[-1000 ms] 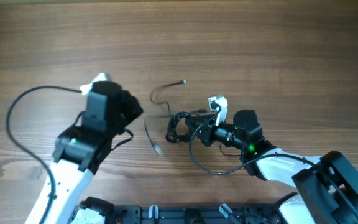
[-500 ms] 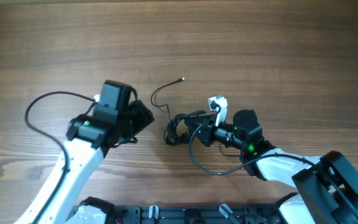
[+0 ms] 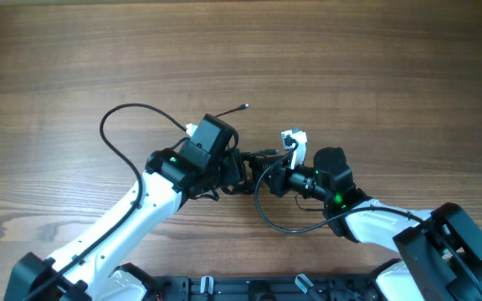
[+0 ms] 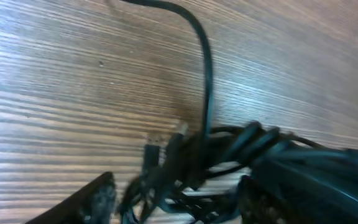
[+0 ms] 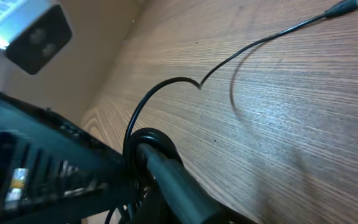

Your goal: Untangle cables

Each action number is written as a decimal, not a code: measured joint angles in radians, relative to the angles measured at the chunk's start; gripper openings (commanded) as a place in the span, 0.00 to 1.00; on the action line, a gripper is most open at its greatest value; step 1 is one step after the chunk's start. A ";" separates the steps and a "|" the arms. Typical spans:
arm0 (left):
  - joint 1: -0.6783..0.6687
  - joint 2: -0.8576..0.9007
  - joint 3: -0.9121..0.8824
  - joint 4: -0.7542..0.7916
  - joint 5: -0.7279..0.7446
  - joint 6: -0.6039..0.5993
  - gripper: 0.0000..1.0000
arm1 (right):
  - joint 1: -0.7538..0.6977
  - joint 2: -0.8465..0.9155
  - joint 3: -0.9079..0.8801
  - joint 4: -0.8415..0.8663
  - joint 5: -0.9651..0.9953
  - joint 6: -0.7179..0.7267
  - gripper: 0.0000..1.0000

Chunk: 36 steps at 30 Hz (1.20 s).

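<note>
The cables form a dark knotted clump held up above the wooden table, partly hidden under both wrists in the overhead view. One thin strand runs out from it toward the back and ends in a small plug tip. My left gripper is open at the clump's left side. Its two fingers stand either side of the tangle, jaws apart. My right gripper meets the clump from the right and is shut on the cables, with a coil looped round its finger.
A thick black arm wire loops out behind the left arm. Another wire curls in front of the right wrist. The right wrist's white-and-black camera block sits close above the right gripper. A black rail lines the front edge.
My left arm has swung right from the table's left side up to the clump, and its gripper has opened. The right arm has stayed in place on the clump.
</note>
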<state>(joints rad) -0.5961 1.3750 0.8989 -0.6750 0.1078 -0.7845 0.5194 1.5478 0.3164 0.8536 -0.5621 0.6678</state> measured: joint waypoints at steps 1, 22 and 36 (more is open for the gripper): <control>-0.002 0.008 0.000 -0.010 -0.021 0.006 0.52 | -0.004 0.000 0.000 0.001 -0.011 0.002 0.04; -0.004 -0.012 -0.070 0.090 -0.152 0.154 0.04 | -0.072 0.002 -0.001 -0.136 -0.047 0.123 0.76; -0.004 -0.031 -0.071 0.049 -0.239 0.547 0.04 | -0.094 0.002 -0.002 0.032 -0.110 0.064 0.52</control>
<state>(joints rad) -0.6003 1.3437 0.8280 -0.6262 -0.1314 -0.2371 0.4255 1.5494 0.3149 0.8852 -0.6720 0.7315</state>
